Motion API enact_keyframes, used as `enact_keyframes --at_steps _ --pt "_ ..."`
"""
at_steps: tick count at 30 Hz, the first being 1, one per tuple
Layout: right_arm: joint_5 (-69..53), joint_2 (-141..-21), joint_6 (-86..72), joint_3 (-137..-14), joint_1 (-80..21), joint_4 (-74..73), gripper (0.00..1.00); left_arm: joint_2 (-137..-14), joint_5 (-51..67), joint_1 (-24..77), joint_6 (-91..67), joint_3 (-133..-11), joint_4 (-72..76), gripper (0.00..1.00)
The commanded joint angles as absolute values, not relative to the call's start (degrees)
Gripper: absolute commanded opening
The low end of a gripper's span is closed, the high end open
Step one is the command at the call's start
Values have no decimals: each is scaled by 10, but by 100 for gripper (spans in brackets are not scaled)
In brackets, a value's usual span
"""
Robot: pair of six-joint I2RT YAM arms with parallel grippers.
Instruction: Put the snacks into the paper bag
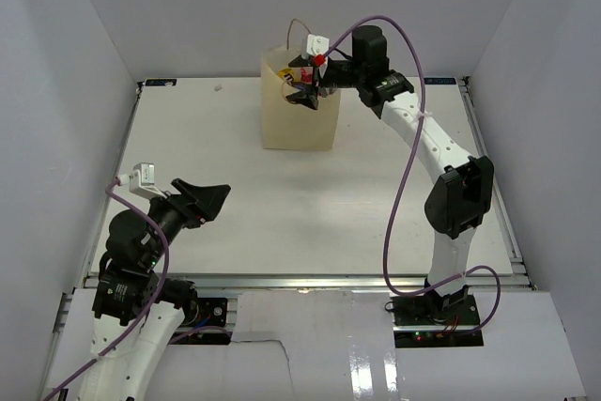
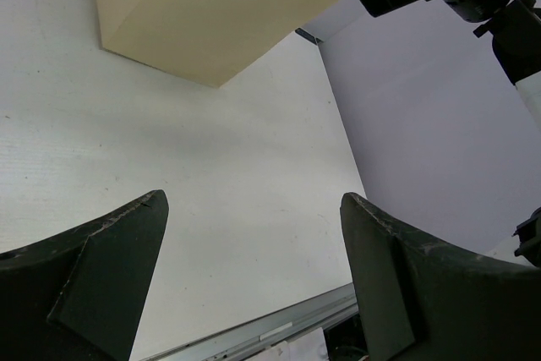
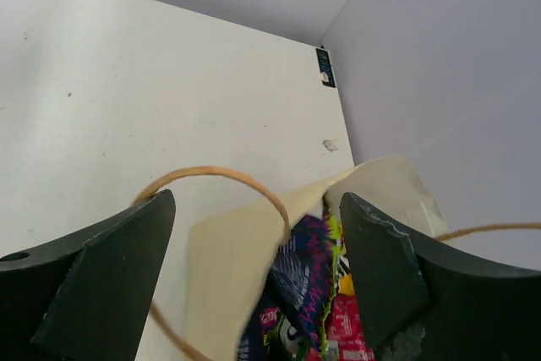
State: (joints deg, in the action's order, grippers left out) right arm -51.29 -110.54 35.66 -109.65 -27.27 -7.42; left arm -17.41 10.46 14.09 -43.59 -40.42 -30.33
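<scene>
The tan paper bag [image 1: 299, 110] stands upright at the back of the table. It also shows in the left wrist view [image 2: 203, 14] and the right wrist view [image 3: 237, 259]. Glossy snack packets [image 3: 308, 293], dark blue-purple, green and red, fill its mouth. A brown loop handle [image 3: 211, 173] arches in front of them. My right gripper [image 1: 305, 93] hangs open over the bag's mouth, holding nothing [image 3: 258, 234]. My left gripper [image 1: 208, 196] is open and empty above the near left of the table [image 2: 254, 243].
White walls enclose the table [image 1: 282, 185] on the left, back and right. A metal rail [image 1: 300, 279] runs along the near edge. The right arm [image 1: 441, 166] stretches across the right side of the table.
</scene>
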Motion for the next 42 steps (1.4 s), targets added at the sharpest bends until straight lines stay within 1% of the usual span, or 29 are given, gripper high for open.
enact_keyframes --at_steps 1,7,11,14,18,19,21,24,26,30,33,36,37,38,39,40,42 --pt "-462 -1088 337 -1137 -275 -76 85 -168 113 140 -437 -401 -292 93" --pt "-444 -1080 315 -1144 -276 -87 84 -162 114 139 -437 -396 -290 93" --pt "-413 -1078 273 -1162 -273 -87 84 -164 117 139 -435 -396 -287 93" --pt "-389 -1071 246 -1179 -270 -85 86 -165 119 139 -432 -396 -287 93" --pt "-371 -1054 172 -1203 -248 -71 96 -161 115 140 -430 -397 -287 93" --pt "-350 -1050 162 -1204 -244 -63 90 -163 115 139 -430 -396 -287 93" --pt "-320 -1035 105 -1187 -222 -37 90 -166 117 139 -427 -397 -283 93" --pt "-328 -1027 77 -1169 -187 -37 90 -178 120 139 -424 -404 -275 93" --pt "-334 -1010 65 -1146 -171 -39 90 -192 122 139 -418 -410 -272 93" --pt "-344 -963 68 -1055 -121 -66 90 -221 122 139 -410 -424 -272 93" --pt "-370 -929 78 -1023 -85 -154 90 -252 122 140 -400 -434 -274 93" --pt "-377 -876 102 -942 -52 -213 90 -288 124 139 -389 -445 -274 93" --pt "-374 -857 109 -882 -44 -215 90 -297 125 139 -383 -448 -272 93" --pt "-368 -815 119 -851 -36 -215 90 -307 127 139 -378 -454 -270 94" --pt "-359 -792 140 -821 -25 -215 90 -315 128 139 -366 -458 -269 94" --pt "-329 -747 153 -765 -23 -214 90 -333 128 140 -361 -461 -269 94" --pt "-302 -701 180 -712 -21 -214 90 -349 131 140 -346 -471 -267 94"
